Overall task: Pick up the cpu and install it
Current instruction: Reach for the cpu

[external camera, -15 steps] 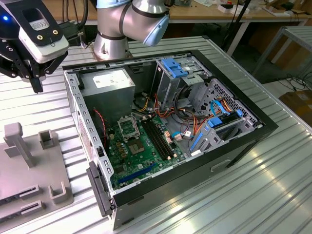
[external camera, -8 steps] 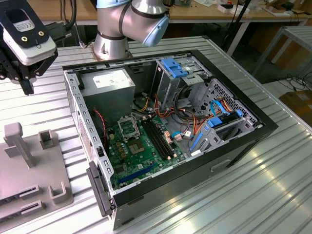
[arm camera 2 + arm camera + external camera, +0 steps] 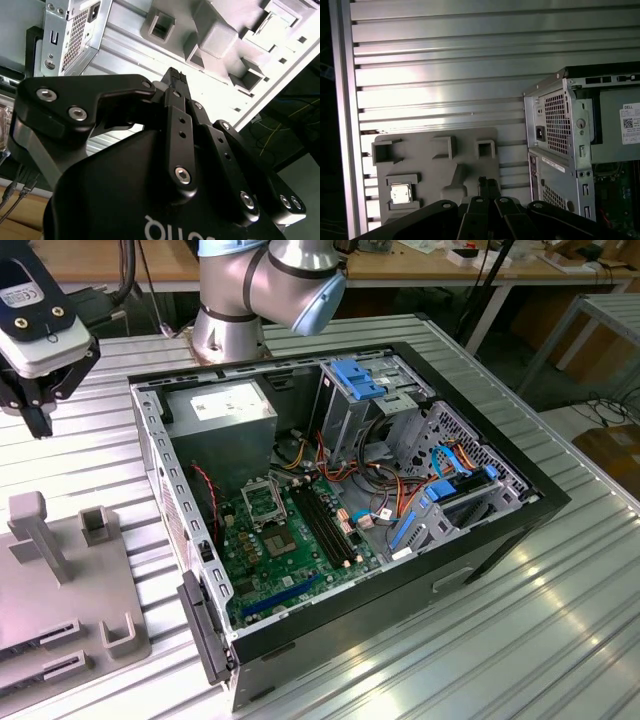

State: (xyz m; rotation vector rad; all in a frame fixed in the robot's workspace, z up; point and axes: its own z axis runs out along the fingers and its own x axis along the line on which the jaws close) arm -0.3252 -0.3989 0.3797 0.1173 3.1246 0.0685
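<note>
The cpu (image 3: 400,192) is a small silver square lying flat in a square pocket of the grey fixture plate (image 3: 435,170) in the first wrist view. My gripper (image 3: 487,182) hangs high above that plate and off to one side of the chip, with its black fingers (image 3: 175,75) pressed together and nothing between them. In the exterior view the gripper (image 3: 40,420) is at the far left, above the table and outside the open computer case (image 3: 500,530). The metal-framed socket (image 3: 262,502) sits on the green motherboard inside the case.
The grey fixture plate (image 3: 60,610) carries upright posts and brackets (image 3: 40,535). A grey power-supply box (image 3: 220,405) fills the case's back corner. Black memory slots (image 3: 325,525), coloured cables (image 3: 385,490) and blue drive brackets (image 3: 355,375) crowd the case. The arm's base (image 3: 230,330) stands behind it.
</note>
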